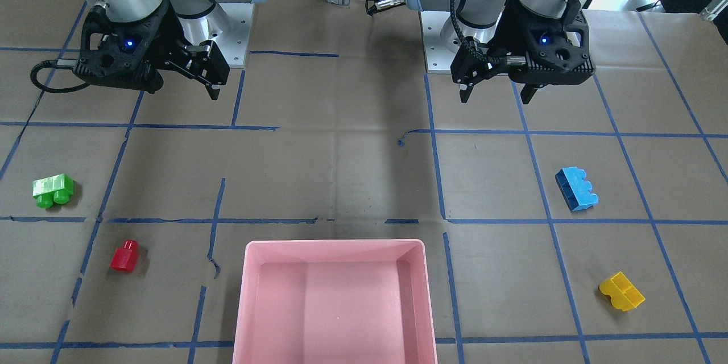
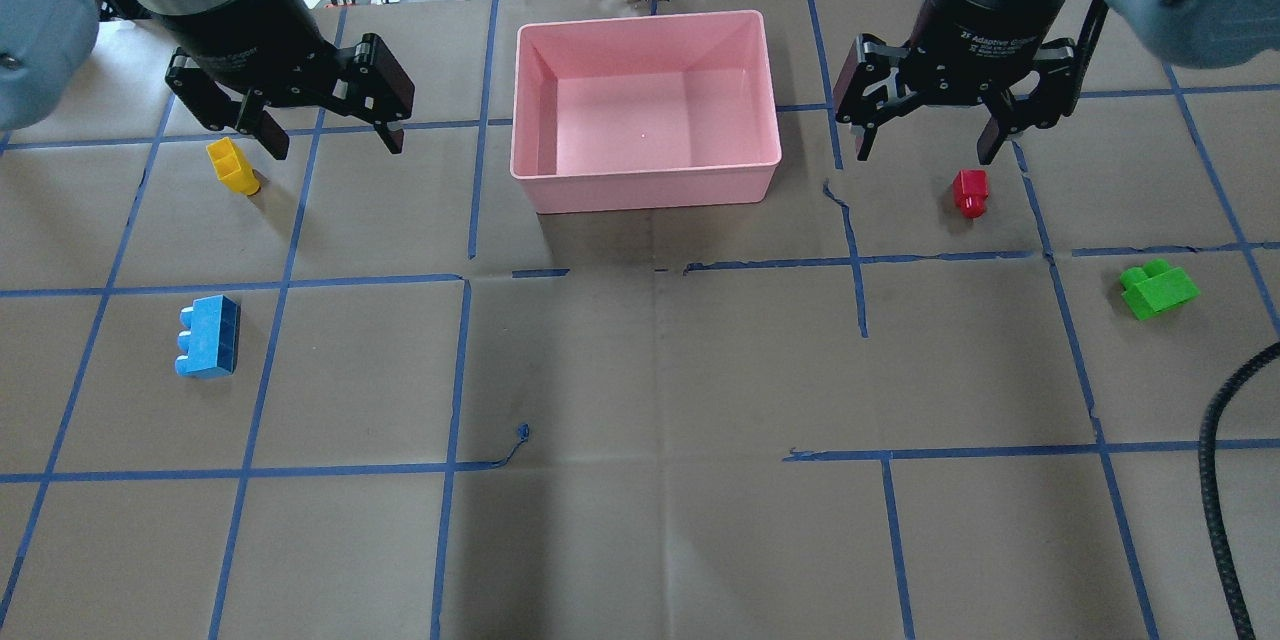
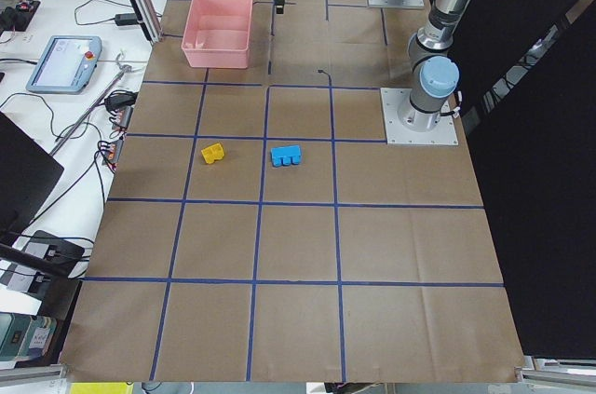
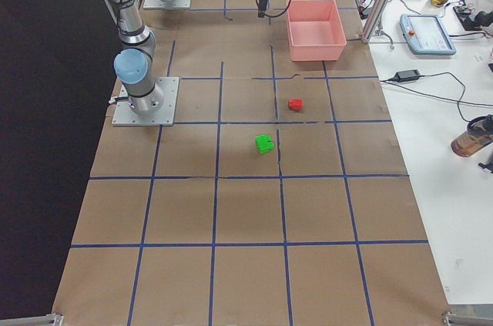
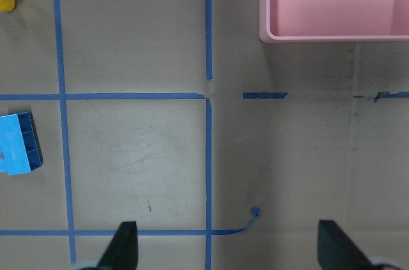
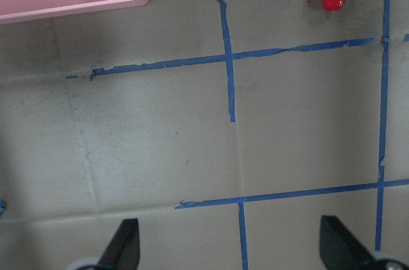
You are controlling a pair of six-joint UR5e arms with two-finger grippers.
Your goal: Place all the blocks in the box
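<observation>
Blocks all loose on brown paper-covered worktop (image 2: 650,370) gridded with blue tape; none yet in large shallow pink plastic box (image 2: 645,182), so task not begun, by the look of it.

Left tool (image 2: 332,142): hangs high above worktop, spread wide, gripping nothing. Below and outward of it, biggest blue three-stud plastic brick (image 2: 208,337), tipped with studs sideways. Ahead of it, away from robot base, and outward, small yellow two-stud plastic brick (image 2: 232,166). Ahead and inward, pink box, well apart from both bricks.

Right tool (image 2: 923,152): likewise raised, spread wide, empty. Ahead and outward of it, tiny red single-stud plastic brick (image 2: 970,192); further outward again, outside its wrist camera's sight, green two-stud plastic brick (image 2: 1158,290). Pink box ahead and inward, between the two tools.

Handling, as a judgement: hard moulded plastic, so stiff, very light, not fragile; smooth and probably a little slippery against fingers. Best taken across two flat parallel sides, low and centred, never across rounded studs, where likely to twist or squirt out. Blue brick: pinch across narrow width at mid-length. Red brick: needs nearly full closing and careful centring, being so small; easily nudged aside by one finger landing first. Box wide and low-walled, so release from just above its floor probably safe, with little bounce.
</observation>
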